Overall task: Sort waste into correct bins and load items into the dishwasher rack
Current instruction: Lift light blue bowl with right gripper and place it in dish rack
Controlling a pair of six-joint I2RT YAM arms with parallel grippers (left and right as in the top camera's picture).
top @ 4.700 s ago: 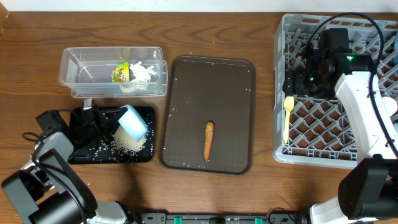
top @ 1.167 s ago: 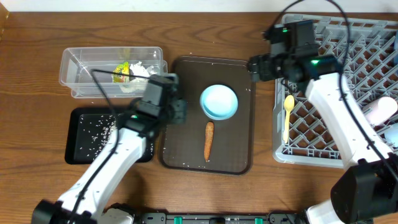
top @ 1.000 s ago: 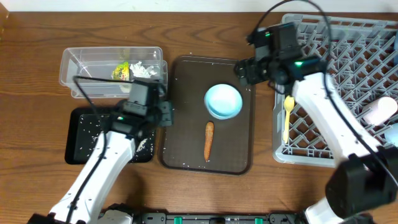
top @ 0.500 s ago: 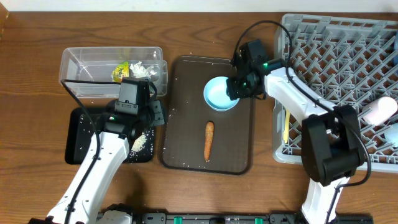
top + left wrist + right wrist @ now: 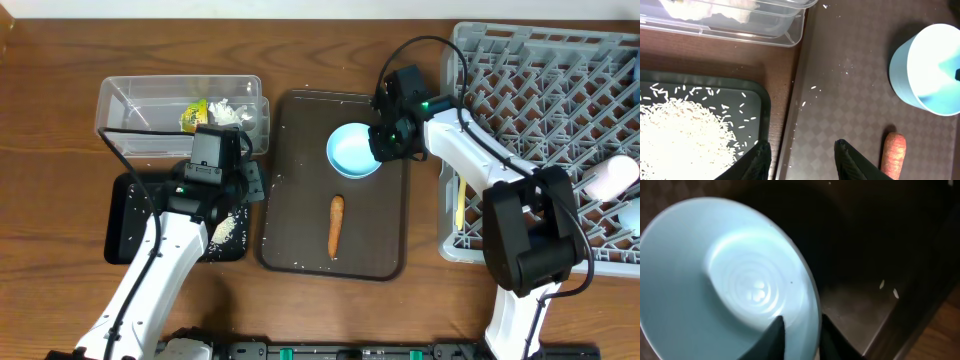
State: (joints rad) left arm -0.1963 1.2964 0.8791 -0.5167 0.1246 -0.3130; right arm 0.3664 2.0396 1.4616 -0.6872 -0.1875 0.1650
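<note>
A pale blue bowl [image 5: 354, 153] [image 5: 930, 70] [image 5: 735, 280] stands upright on the dark brown serving tray [image 5: 300, 200]. My right gripper [image 5: 384, 141] [image 5: 801, 332] is closing on its right rim, one finger inside and one outside. An orange carrot stick [image 5: 336, 224] [image 5: 893, 152] lies below the bowl. My left gripper [image 5: 243, 186] [image 5: 801, 151] is open and holds nothing, above the gap between the black tray [image 5: 125, 205] [image 5: 766, 107] and the serving tray. Rice [image 5: 226, 231] [image 5: 680, 132] lies in the black tray. The clear tub [image 5: 130, 120] holds a yellow-green wrapper [image 5: 193, 116] and a tissue [image 5: 230, 112].
The grey dishwasher rack [image 5: 540, 120] fills the right side, with a pale yellow spoon [image 5: 462, 195] near its left edge and a pink cup [image 5: 611, 178] at its right edge. Stray rice grains dot the serving tray [image 5: 850, 100]. Bare wooden table lies in front.
My right arm has come down to the bowl and its jaws are closing on the rim. My left arm has drawn back left from the serving tray, now open.
</note>
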